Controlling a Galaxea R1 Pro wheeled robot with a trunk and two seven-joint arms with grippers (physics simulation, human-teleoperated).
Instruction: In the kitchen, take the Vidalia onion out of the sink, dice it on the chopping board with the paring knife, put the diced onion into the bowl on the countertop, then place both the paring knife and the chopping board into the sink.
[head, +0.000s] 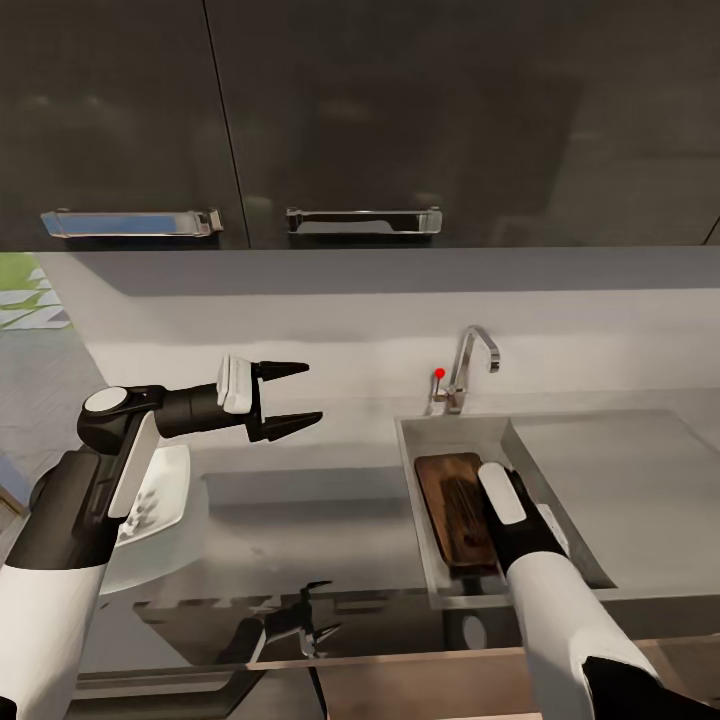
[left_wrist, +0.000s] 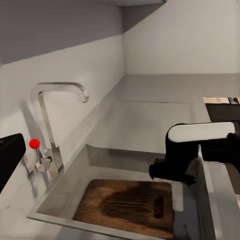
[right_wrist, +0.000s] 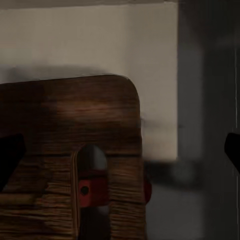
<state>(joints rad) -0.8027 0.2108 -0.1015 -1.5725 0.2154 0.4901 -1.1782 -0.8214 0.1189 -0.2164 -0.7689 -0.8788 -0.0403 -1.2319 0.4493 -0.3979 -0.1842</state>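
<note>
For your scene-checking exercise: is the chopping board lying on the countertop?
No, the chopping board lies inside the sink, under the right arm.

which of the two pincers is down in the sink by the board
The right pincer, lowered into the sink over the board. The left pincer hangs open above the countertop.

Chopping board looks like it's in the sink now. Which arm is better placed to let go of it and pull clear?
Right. The right gripper is down in the sink at the chopping board; the left gripper hovers open above the countertop.
</note>
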